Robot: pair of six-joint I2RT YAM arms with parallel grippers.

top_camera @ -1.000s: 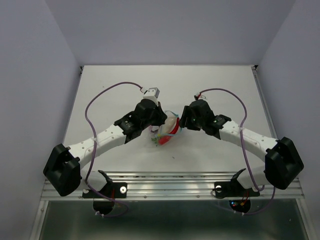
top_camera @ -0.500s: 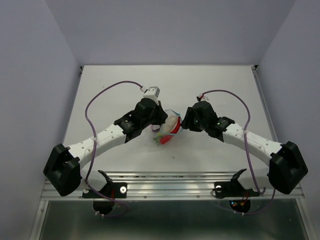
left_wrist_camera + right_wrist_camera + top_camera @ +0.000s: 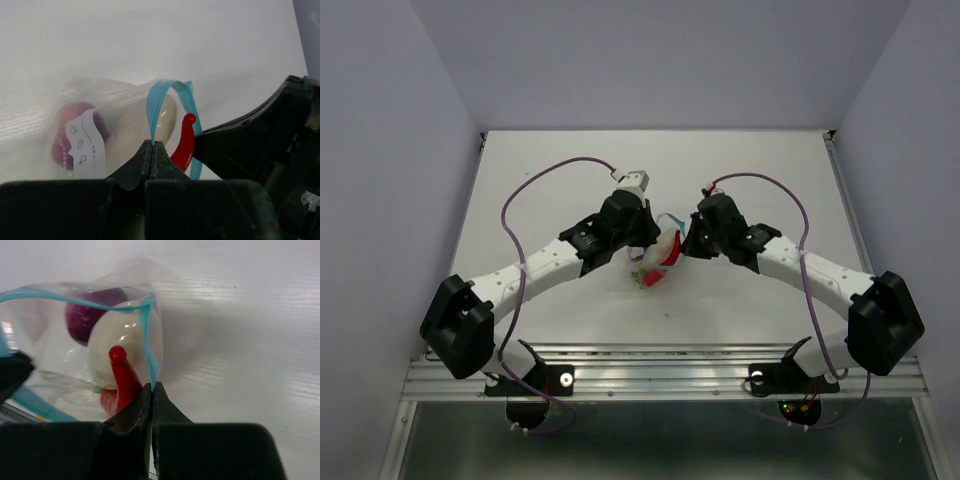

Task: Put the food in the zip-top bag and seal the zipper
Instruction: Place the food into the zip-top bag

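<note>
The clear zip-top bag [image 3: 658, 255] lies mid-table between both arms. Inside it are the food pieces: a white radish [image 3: 125, 337], a purple-red onion [image 3: 90, 312] and a red chili [image 3: 122, 377] whose tip points at the bag's mouth. The light-blue zipper [image 3: 146, 335] gapes in a loop. My left gripper [image 3: 152, 144] is shut on one side of the zipper [image 3: 152, 107]. My right gripper [image 3: 152, 386] is shut on the opposite side. In the left wrist view the radish [image 3: 145, 125], onion [image 3: 67, 125] and chili [image 3: 184, 145] show through the plastic.
A white printed label [image 3: 87, 145] sits inside the bag. Purple cables [image 3: 545, 175] arch over both arms. A metal rail [image 3: 660, 365] runs along the table's near edge. Grey walls enclose the white table [image 3: 570, 160] on three sides.
My right gripper has moved in to the bag's mouth and shut on the zipper's edge. The left arm, still shut on the zipper, has shifted slightly right and away.
</note>
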